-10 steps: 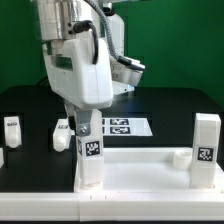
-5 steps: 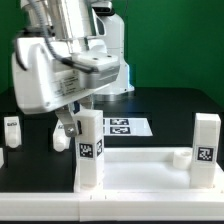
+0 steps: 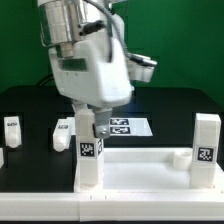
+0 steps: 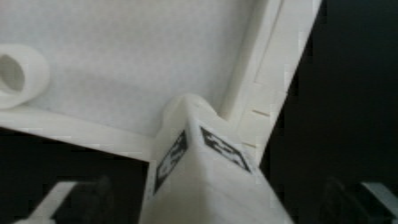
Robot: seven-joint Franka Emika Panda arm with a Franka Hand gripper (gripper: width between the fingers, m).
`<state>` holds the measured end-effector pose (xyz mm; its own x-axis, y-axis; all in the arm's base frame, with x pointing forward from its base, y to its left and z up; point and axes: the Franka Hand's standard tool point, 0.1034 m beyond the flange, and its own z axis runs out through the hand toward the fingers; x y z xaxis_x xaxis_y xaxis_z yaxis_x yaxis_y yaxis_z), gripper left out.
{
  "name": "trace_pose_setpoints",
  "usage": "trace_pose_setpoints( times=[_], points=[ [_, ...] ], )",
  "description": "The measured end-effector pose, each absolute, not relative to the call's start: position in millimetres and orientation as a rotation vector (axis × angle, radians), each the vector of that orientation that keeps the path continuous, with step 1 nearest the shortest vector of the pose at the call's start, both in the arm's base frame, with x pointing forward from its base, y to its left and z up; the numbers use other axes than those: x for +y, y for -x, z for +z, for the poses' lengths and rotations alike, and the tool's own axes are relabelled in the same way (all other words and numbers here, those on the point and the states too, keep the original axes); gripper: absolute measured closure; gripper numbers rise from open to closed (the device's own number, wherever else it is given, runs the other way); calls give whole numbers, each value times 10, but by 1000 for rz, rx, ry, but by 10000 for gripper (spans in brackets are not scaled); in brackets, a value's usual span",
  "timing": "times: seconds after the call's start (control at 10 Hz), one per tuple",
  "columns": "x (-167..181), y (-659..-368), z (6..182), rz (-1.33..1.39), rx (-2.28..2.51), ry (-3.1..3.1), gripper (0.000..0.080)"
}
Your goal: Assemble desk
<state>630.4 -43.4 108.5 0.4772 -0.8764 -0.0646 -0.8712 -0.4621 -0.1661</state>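
Note:
The white desk panel (image 3: 140,176) lies flat at the front of the table. A square tagged leg (image 3: 90,150) stands upright at the panel's corner on the exterior view's left. A second leg (image 3: 206,148) stands at the corner on the exterior view's right. My gripper (image 3: 86,120) hangs over the first leg's top. In the wrist view this leg (image 4: 205,160) rises between my fingers (image 4: 54,205), with a dark gap on each side, so the gripper (image 4: 210,208) is open around it. The panel's rim (image 4: 267,70) and a round corner hole (image 4: 18,78) show beyond.
Two loose tagged legs (image 3: 12,128) (image 3: 64,134) lie on the black table on the exterior view's left. The marker board (image 3: 128,127) lies behind the panel. A green wall backs the scene.
My wrist swung toward the exterior view's left half a second ago and has now turned back over the leg. The leg and the panel have stayed in place.

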Motion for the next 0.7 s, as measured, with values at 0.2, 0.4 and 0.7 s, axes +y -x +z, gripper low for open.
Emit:
trace_pose_setpoints(
  times=[0.2, 0.4, 0.7],
  points=[
    [-457, -6310, 1079, -67, 1352, 2643, 153],
    [-490, -6311, 1084, -119, 736, 2913, 150],
    [-472, -6322, 1086, -129, 581, 2953, 232]
  ],
)
